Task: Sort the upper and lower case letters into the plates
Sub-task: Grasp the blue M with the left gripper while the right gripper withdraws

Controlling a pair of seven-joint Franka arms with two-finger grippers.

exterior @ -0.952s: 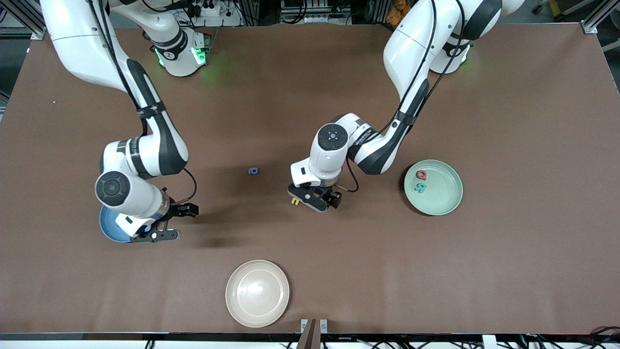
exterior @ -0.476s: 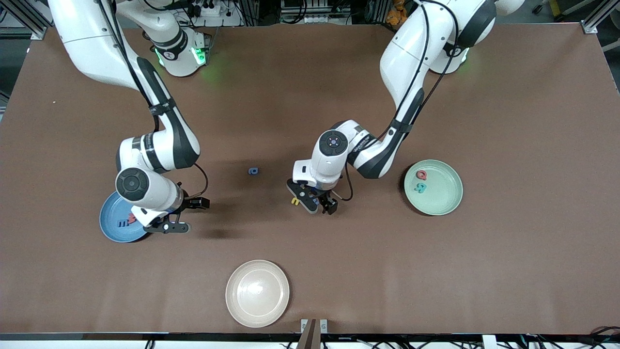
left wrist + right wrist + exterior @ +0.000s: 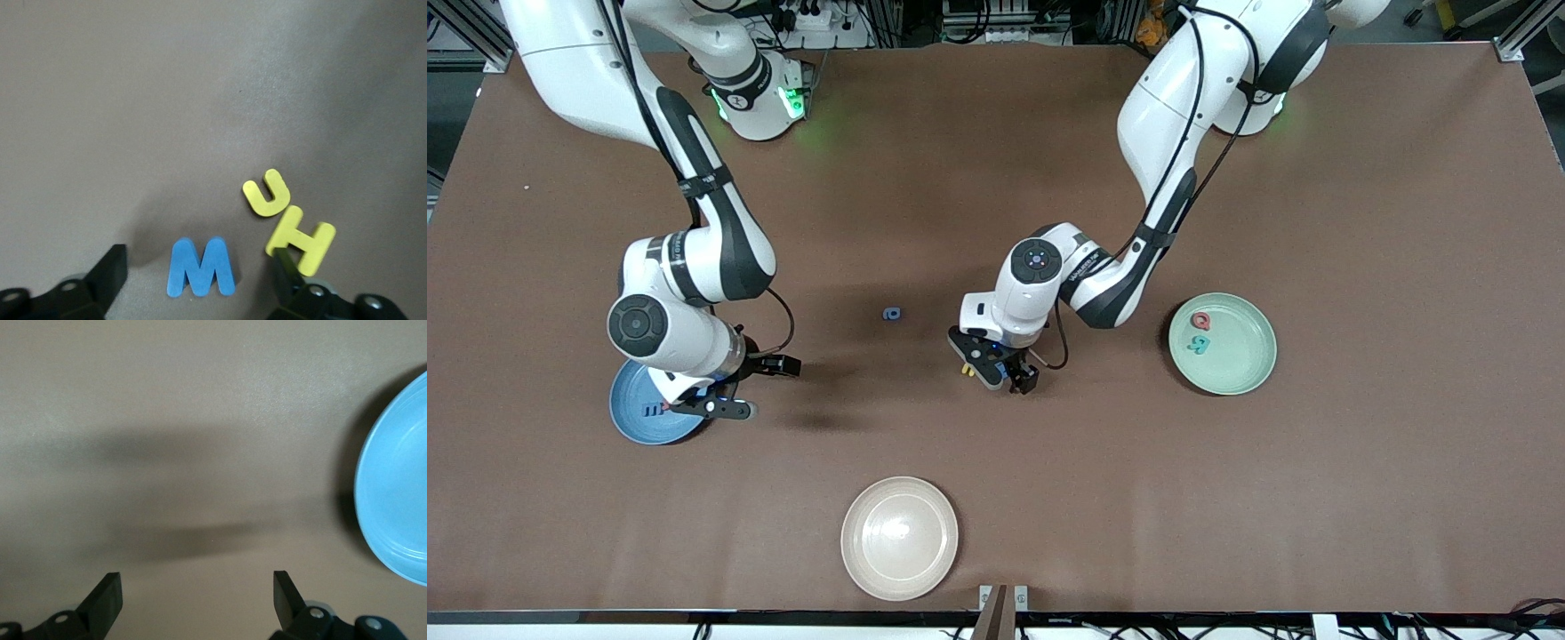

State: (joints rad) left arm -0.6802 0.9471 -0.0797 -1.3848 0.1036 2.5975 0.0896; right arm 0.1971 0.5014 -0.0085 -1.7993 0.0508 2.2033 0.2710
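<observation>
A cream-beige plate (image 3: 899,538) lies flat on the brown surface (image 3: 1360,498), close to the edge nearest the front camera and about midway between the two ends. It holds nothing, and a pale glare spot shows in its well. A small metal bracket (image 3: 1002,598) sits at that same edge, just beside the plate, toward the left arm's end of the surface.

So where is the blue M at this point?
The blue M lies flat on the brown table mid-table, directly under the left claw, between its open fingers, with the yellow U and yellow H close beside it.
</observation>
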